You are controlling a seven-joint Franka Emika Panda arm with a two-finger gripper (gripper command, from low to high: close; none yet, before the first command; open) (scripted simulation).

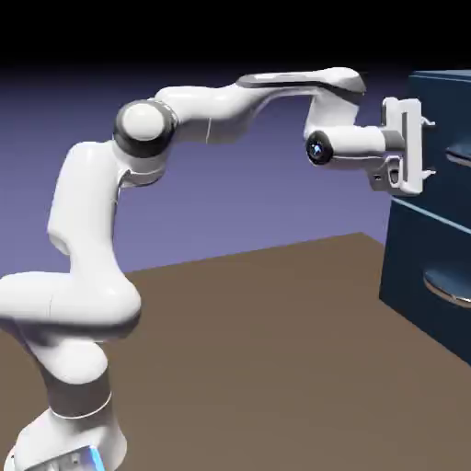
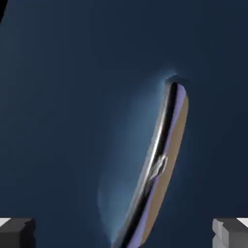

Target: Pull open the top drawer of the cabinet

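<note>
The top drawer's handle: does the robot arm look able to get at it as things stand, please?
Probably yes: the claw stands open before the handle, and nothing shows between them.

Ahead of the gripper [image 1: 429, 148] stands the dark blue front of the top drawer [image 1: 445, 129], barring the way. The curved handle [image 2: 155, 160] juts from it, running between the spread fingertips' lines, with room on either side. Below the gripper, the lower handle [image 1: 449, 287] protrudes; behind that side, open air reaches down to the brown surface [image 1: 267, 359].
</note>
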